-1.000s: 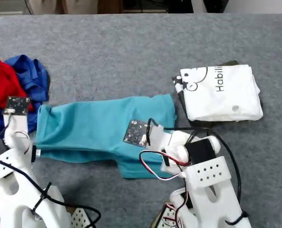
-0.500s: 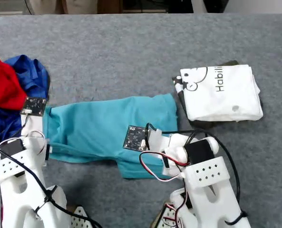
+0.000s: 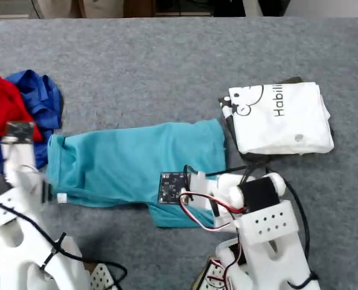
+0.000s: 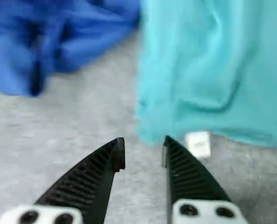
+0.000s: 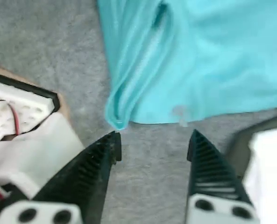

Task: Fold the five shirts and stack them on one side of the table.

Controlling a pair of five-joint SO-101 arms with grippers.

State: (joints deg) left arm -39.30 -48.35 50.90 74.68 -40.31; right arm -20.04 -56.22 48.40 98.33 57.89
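Observation:
A teal shirt (image 3: 136,163) lies spread flat across the middle of the table. My left gripper (image 4: 143,150) is open just short of the shirt's near left corner (image 4: 152,126), where a small white tag (image 4: 198,143) sticks out. My right gripper (image 5: 152,140) is open over bare table beside the teal shirt's right edge, nothing between its fingers. The right arm (image 3: 251,193) covers the shirt's lower right part. A folded white shirt (image 3: 281,118) rests on a dark folded one at the right. A red shirt (image 3: 0,112) and a blue shirt (image 3: 40,99) lie crumpled at the left.
The grey table (image 3: 154,66) has free room along its far side. The right arm's base with its wires (image 5: 17,112) sits close to the teal shirt's lower edge. The blue shirt (image 4: 59,42) lies just beyond the teal corner.
The left arm went right with the teal shirt's left edge, then swung back left; that edge lies out to the left again. The right wrist has shifted slightly to the right.

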